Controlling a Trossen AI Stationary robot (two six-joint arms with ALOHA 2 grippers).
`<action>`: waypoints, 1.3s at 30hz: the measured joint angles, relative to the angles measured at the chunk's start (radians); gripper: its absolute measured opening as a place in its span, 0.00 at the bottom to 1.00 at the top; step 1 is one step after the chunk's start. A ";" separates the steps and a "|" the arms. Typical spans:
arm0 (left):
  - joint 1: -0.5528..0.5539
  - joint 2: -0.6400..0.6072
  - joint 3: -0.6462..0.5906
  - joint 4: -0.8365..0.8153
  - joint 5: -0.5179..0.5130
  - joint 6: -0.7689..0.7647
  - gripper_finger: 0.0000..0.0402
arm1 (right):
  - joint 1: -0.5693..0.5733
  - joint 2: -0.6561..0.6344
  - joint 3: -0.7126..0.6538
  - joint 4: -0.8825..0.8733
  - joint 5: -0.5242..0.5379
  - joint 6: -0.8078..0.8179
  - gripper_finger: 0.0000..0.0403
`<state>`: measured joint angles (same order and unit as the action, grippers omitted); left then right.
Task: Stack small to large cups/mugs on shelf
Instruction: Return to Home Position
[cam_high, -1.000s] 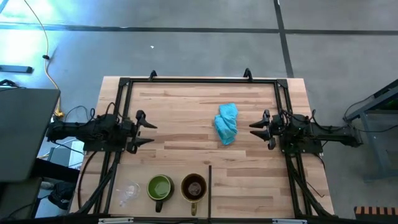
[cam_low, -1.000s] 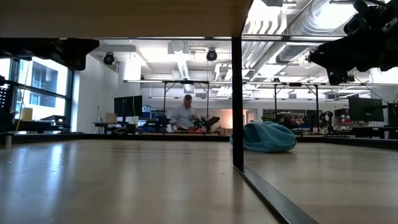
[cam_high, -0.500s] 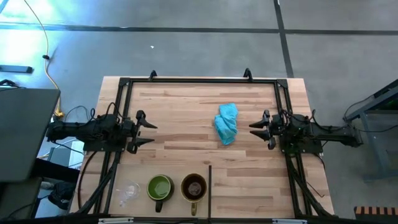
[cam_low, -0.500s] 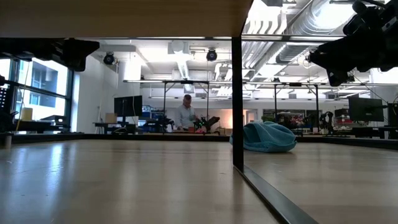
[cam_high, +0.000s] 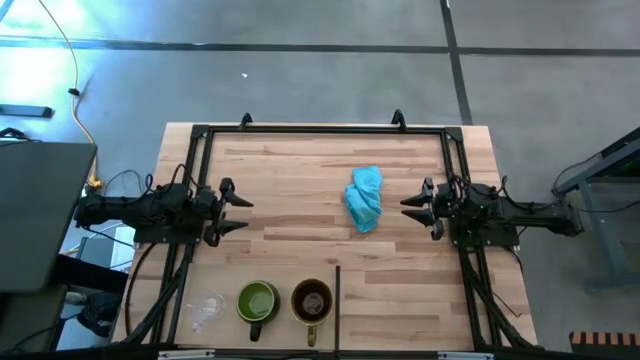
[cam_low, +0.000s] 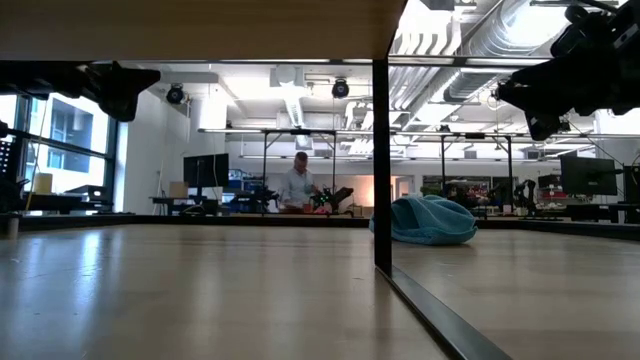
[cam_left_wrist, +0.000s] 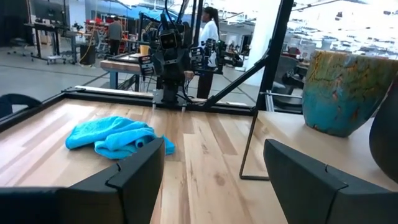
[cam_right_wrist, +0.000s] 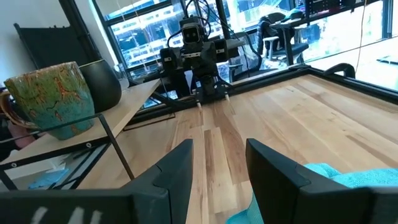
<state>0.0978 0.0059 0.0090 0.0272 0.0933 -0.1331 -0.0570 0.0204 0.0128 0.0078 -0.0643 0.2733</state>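
You see the clear cup (cam_high: 207, 311), the green mug (cam_high: 257, 301) and the brown mug (cam_high: 312, 299) standing in one row on the shelf (cam_right_wrist: 134, 98). In the high view the row runs along the bench (cam_high: 300, 165) edge at the picture's bottom, clear cup toward the left arm's side, brown mug toward the right arm's side, green mug between them. Your right wrist view shows the brown mug upright on the raised pale board, with the darker green mug just behind it.

Neither arm is near the cups. The left gripper (cam_high: 246, 214) hangs over the bench's left side with its jaws spread and grasping nothing. The right gripper (cam_high: 406, 207) hangs over the right side, facing it, its jaws also parted and empty. A light-blue cloth (cam_high: 364, 198) lies crumpled on the bench between them, nearer the right gripper. In the low view a person (cam_low: 297, 186) stands far back in the room.
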 joint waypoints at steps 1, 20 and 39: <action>0.000 0.000 0.000 0.000 0.000 -0.004 0.65 | 0.000 0.000 0.000 0.000 0.000 0.009 0.35; 0.000 0.000 0.000 0.000 0.000 -0.032 0.65 | 0.000 0.000 0.000 0.001 -0.004 0.041 0.35; 0.000 0.000 0.000 0.000 0.000 -0.030 0.65 | 0.000 0.000 0.000 0.002 -0.003 0.040 0.35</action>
<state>0.0978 0.0061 0.0090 0.0271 0.0930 -0.1627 -0.0570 0.0204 0.0128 0.0093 -0.0677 0.3134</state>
